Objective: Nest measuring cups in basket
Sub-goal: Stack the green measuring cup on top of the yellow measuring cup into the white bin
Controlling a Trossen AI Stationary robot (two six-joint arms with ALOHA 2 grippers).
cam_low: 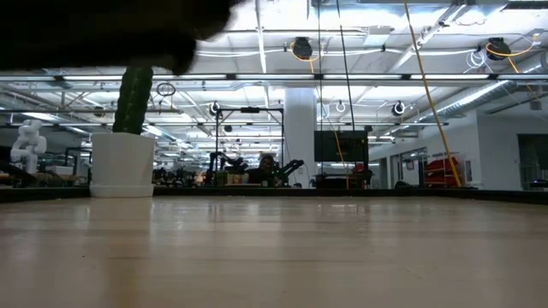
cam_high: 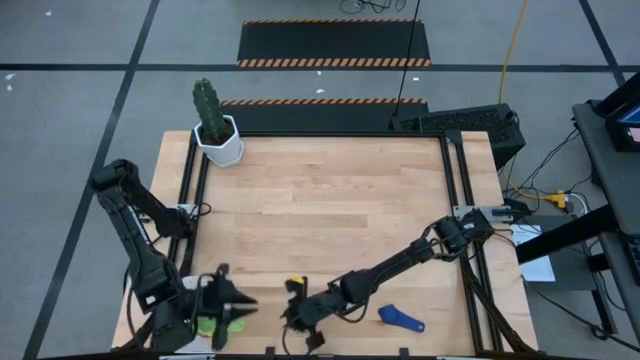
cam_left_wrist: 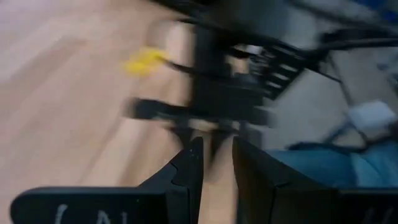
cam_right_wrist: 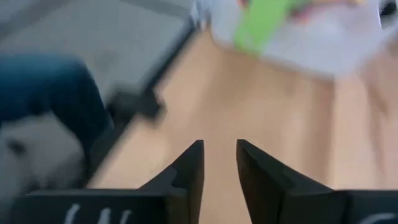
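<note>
Both grippers are being held at the near table edge, beside scattered measuring cups.

Three cups are being shown from above: one green cup [cam_high: 207, 324] lying in the white basket [cam_high: 200, 342] under the left gripper [cam_high: 243, 302], one yellow cup [cam_high: 296, 285] touching the right gripper [cam_high: 296, 305], and one dark blue cup [cam_high: 400, 318] lying apart with its handle outstretched. Each gripper's fingers are being kept slightly parted around nothing. One cactus pot [cam_high: 220, 140] is being seen at the far corner.

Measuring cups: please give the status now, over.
Left gripper empty beside basket, green cup inside. Right gripper empty by yellow cup. Dark blue cup loose on table. Nothing in the way.
</note>
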